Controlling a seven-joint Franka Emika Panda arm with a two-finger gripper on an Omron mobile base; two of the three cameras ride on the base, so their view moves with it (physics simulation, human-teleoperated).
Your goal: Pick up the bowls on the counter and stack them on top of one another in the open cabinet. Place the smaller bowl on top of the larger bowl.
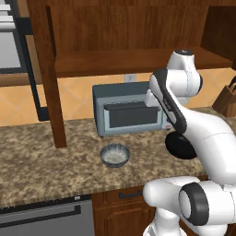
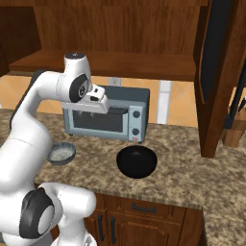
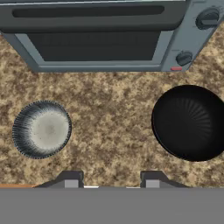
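Note:
The small grey ribbed bowl (image 1: 115, 154) (image 2: 61, 153) (image 3: 42, 129) sits upright on the speckled counter (image 1: 41, 161) (image 2: 187, 180), in front of the toaster oven. The wider black bowl (image 2: 137, 162) (image 3: 190, 122) stands to its right; in the left base view the arm partly covers the black bowl (image 1: 180, 145). My gripper (image 3: 111, 180) hangs open above the counter between the two bowls, holding nothing. The open cabinet's shelf (image 1: 115, 62) (image 2: 125, 62) runs above, with nothing on it.
A grey-blue toaster oven (image 1: 129, 115) (image 2: 108, 117) (image 3: 100, 39) stands at the back of the counter, under the shelf. Thick wooden posts (image 1: 50, 92) (image 2: 216, 96) rise from the counter. A knife block (image 1: 227, 99) sits at the far right.

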